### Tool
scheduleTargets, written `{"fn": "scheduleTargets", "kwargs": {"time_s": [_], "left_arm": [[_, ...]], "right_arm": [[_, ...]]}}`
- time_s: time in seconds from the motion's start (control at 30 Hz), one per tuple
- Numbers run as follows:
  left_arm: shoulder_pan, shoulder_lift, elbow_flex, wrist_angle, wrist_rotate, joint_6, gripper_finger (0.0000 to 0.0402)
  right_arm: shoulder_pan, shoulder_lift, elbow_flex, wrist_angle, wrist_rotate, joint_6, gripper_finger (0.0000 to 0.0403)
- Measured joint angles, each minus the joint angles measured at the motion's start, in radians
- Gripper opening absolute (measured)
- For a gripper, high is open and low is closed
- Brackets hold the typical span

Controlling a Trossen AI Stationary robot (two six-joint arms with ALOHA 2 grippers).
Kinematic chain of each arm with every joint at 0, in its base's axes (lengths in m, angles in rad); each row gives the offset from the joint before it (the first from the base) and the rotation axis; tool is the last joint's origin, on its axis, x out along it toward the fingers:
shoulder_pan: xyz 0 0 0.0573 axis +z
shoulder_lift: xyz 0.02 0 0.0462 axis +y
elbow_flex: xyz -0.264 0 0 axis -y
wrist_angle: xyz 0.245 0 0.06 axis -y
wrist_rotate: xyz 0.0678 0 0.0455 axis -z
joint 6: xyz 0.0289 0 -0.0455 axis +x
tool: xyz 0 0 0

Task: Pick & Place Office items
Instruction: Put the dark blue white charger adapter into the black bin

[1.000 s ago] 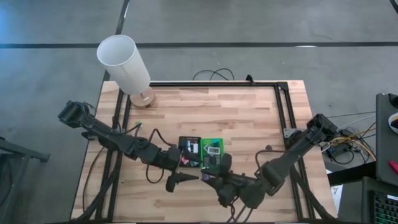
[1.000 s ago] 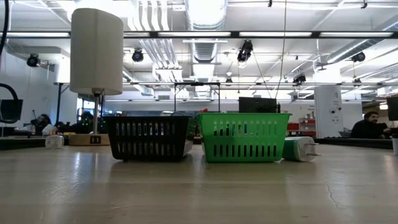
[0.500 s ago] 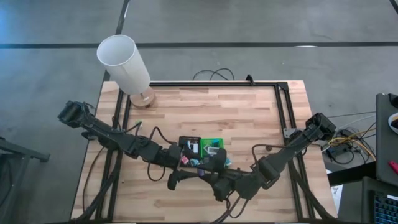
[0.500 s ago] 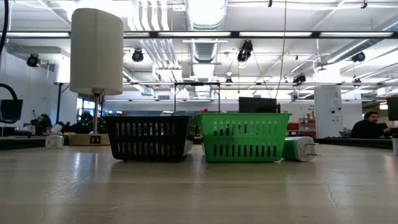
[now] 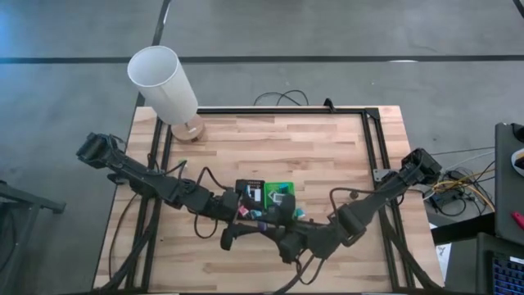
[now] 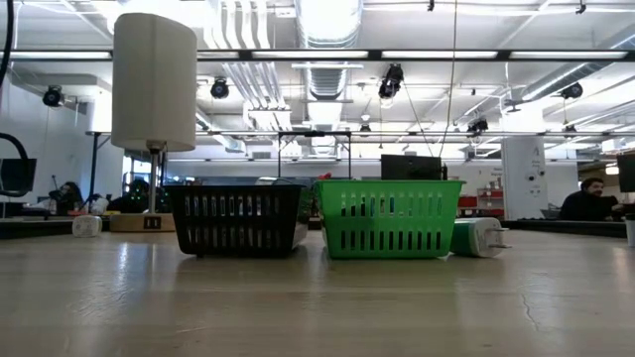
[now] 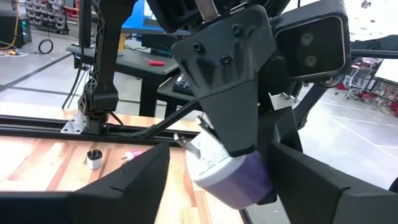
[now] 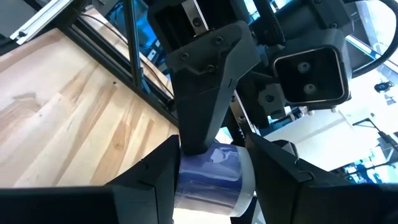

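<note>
Purple-and-white cylinder (image 7: 227, 174) between both pincers
</note>
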Motion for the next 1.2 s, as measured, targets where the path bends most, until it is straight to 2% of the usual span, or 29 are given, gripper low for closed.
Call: {"fn": "scheduleTargets", "kwargs": {"time_s": [0.1,0.27,0.53,0.73,0.93,1.2], "left_arm": [[0.004,0.0,0.0,0.0,0.0,0.0,0.0235],[0.007,0.0,-0.001,-0.001,0.009,0.006,0.0151],[0.038,-0.001,-0.001,-0.058,0.115,0.01,0.0149],[0.042,-0.001,-0.002,-0.068,0.125,0.018,0.0145],[0.043,0.008,-0.009,-0.116,0.136,0.019,0.014],[0.042,0.006,-0.009,-0.125,0.141,0.014,0.014]], "right_arm": [[-0.006,0.0,0.0,0.0,-0.002,0.0,0.0157],[-0.009,0.0,-0.002,-0.012,-0.005,-0.029,0.0155],[-0.01,0.003,-0.003,-0.013,-0.014,-0.033,0.0161],[-0.012,0.004,-0.004,0.0,-0.043,0.001,0.0181],[-0.024,-0.003,0.004,0.034,-0.04,0.022,0.0217],[-0.029,-0.002,0.003,0.029,-0.032,0.003,0.0285]]}}
